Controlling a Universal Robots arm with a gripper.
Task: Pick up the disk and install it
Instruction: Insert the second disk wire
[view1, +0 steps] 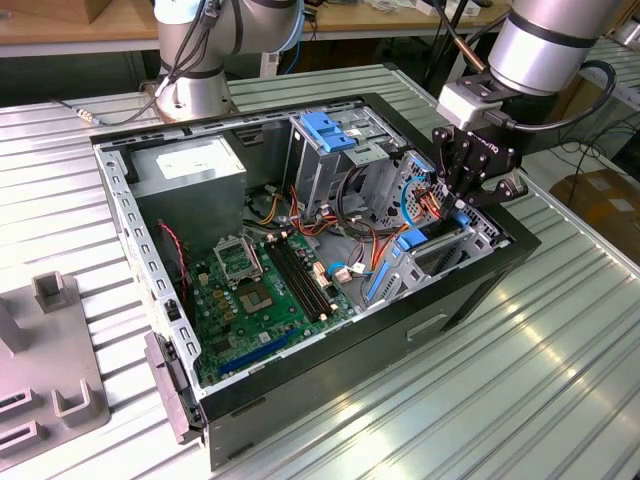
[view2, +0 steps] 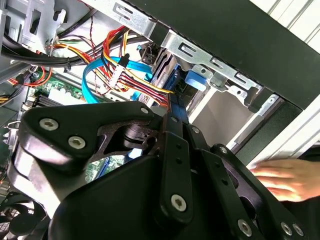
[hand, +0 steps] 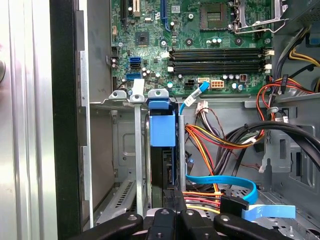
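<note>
The disk, a dark slab with a bright blue bracket end, stands on edge in a slot of the metal drive cage at the open computer case's right end in the exterior view. There its blue end faces the motherboard. My gripper hangs just over the cage, its black fingers shut beside the disk's near edge. In the second wrist view the gripper reaches toward the cage rail, with nothing between the fingers.
Orange, yellow and red wires and a blue data cable crowd the space beside the cage. The motherboard, power supply and a blue-latched bay lie inside the case. A person's hand rests outside the case wall. A grey fixture sits at the exterior view's left.
</note>
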